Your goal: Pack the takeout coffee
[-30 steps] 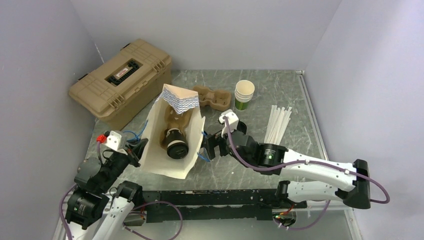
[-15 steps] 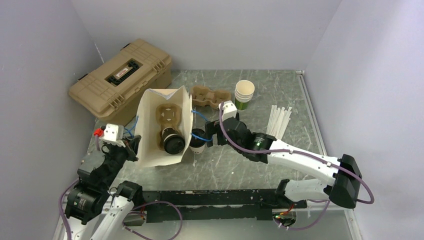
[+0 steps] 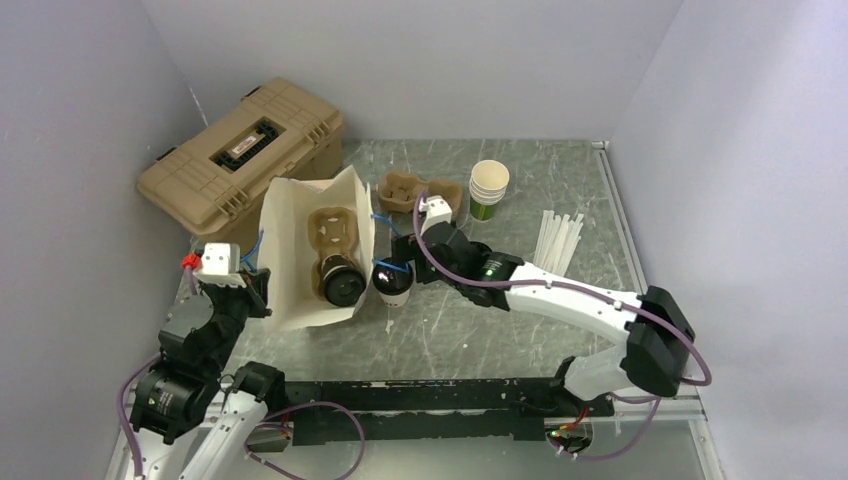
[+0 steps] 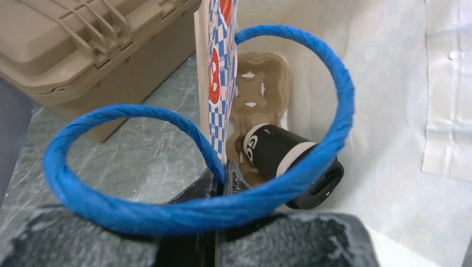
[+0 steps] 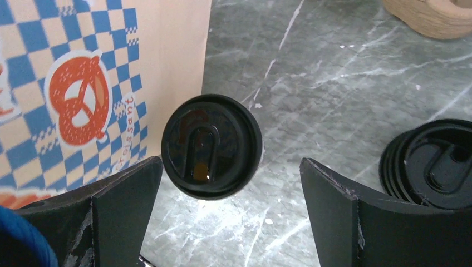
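Observation:
The takeout coffee (image 3: 392, 285), a small pale cup with a black lid, stands upright on the table just right of the open paper bag (image 3: 290, 250). In the right wrist view its lid (image 5: 211, 146) lies between my spread fingers, nearer the left one. My right gripper (image 3: 403, 265) (image 5: 228, 161) is open above it and holds nothing. My left gripper (image 3: 260, 298) (image 4: 224, 177) is shut on the bag's near wall by its blue handle (image 4: 328, 72). Inside the bag a black-sleeved lidded cup (image 4: 278, 153) lies on a cardboard carrier (image 4: 259, 89).
A tan toolbox (image 3: 245, 155) stands at the back left. A second cardboard carrier (image 3: 405, 190), a stack of lidless cream cups (image 3: 489, 188) and white straws (image 3: 555, 245) lie behind and right of my right arm. A stack of black lids (image 5: 439, 167) sits right of the cup.
The bag has been pulled left and laid wider open by my left gripper. My right arm has swung left and farther out, and the standing cup now shows under its open fingers.

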Controlling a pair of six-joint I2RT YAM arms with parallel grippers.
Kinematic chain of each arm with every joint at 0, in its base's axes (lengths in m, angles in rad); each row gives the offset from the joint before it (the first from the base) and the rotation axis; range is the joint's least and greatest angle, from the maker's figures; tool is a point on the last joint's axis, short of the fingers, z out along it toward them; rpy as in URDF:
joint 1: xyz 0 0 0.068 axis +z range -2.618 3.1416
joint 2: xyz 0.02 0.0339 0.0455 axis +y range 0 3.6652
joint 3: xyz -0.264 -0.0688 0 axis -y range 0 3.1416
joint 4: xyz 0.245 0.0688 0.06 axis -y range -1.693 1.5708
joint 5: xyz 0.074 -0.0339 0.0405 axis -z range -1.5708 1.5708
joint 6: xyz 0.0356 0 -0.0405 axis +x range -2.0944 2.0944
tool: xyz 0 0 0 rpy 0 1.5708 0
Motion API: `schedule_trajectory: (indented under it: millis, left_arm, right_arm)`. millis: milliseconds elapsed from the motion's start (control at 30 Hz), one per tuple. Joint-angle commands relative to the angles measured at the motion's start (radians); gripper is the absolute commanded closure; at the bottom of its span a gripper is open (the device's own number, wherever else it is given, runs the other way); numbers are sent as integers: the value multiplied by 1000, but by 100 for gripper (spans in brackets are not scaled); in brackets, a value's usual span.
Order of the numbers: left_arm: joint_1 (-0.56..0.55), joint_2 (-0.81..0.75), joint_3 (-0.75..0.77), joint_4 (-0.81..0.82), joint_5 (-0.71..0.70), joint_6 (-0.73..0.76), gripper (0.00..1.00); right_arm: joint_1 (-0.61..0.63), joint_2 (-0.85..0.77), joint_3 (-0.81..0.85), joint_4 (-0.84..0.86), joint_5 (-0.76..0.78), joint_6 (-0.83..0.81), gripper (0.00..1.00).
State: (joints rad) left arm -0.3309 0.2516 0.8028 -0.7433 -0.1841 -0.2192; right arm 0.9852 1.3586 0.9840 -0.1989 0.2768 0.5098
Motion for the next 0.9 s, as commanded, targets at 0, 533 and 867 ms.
schedule_trajectory:
  millis: [0, 533, 867]
  left_arm:
    - [-2, -8, 35, -17, -76, -21, 100]
    - [4, -11, 27, 3, -27, -3, 100]
    - [7, -7, 24, 22, 31, 10, 100]
  right_arm:
    - [-12, 38, 85, 45, -25, 13, 1]
    - [-19, -154, 226, 11, -20, -61, 1]
    - [-19, -170, 147, 242, -37, -46, 1]
